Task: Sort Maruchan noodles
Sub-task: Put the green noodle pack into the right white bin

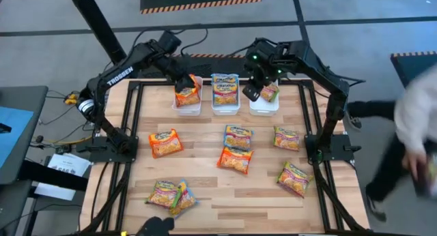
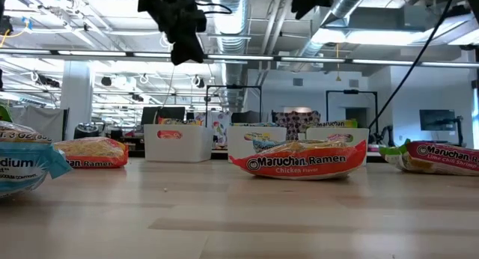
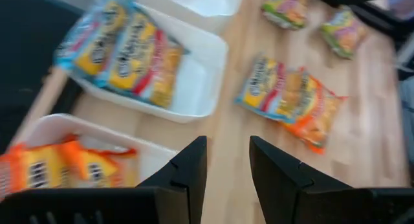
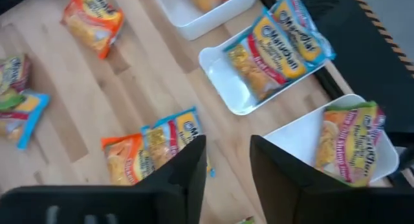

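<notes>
Wooden table (image 1: 205,188) carries shiny yellow-printed packets (image 1: 235,159), and on the nearest orange one I read "Maruchan Ramen, Chicken Flavor". Three white bins (image 1: 225,105) at the far edge hold packets: orange, blue, green-pink. I see both claws released and empty, the left gripper (image 3: 228,160) above the orange bin, the right gripper (image 4: 228,160) above the green-pink one.

Grey floor (image 1: 41,18), exposed ceiling ducts (image 2: 232,8), bright strip lights.
</notes>
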Robot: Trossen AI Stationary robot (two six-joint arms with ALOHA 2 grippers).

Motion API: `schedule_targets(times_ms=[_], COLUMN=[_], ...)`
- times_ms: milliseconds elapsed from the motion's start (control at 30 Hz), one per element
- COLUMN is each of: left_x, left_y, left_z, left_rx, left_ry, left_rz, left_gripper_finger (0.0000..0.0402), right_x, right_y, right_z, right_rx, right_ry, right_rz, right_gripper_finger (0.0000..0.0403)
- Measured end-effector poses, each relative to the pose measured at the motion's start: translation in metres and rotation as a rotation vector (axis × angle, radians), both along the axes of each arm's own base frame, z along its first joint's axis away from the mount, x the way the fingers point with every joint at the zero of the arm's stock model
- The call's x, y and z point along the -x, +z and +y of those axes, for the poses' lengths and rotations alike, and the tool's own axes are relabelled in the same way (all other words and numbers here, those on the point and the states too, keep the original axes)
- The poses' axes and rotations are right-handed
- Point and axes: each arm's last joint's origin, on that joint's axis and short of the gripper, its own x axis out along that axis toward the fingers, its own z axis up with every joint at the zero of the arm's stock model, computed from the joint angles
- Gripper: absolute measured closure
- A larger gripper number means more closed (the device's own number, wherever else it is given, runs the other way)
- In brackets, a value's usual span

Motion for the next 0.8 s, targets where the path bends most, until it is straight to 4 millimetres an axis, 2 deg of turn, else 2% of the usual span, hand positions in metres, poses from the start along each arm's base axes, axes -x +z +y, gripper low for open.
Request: schedule_targets(times_ms=[267,400,800], left_x=[-0.003,0.003,0.027], left_y=[0.005,0.016,0.056], left_z=[-0.015,-0.025,-0.063], left_rx=[0.077,0.062,-0.004], left_ry=[-0.080,-0.078,-0.093], left_rz=[-0.045,-0.066,-0.166], left_gripper_finger=[0.0301,0.0301,0.0301], right_x=[-0.007,-0.012,-0.033], right_y=[0.000,-0.005,-0.068], right_z=[0.020,0.031,0.070], right_rx=[-0.027,-0.050,-0.282], right_ry=[0.063,0.072,0.246], right_rz=[-0.009,0.007,0.225], right_gripper_finger=[0.0191,0.0173,0.0170])
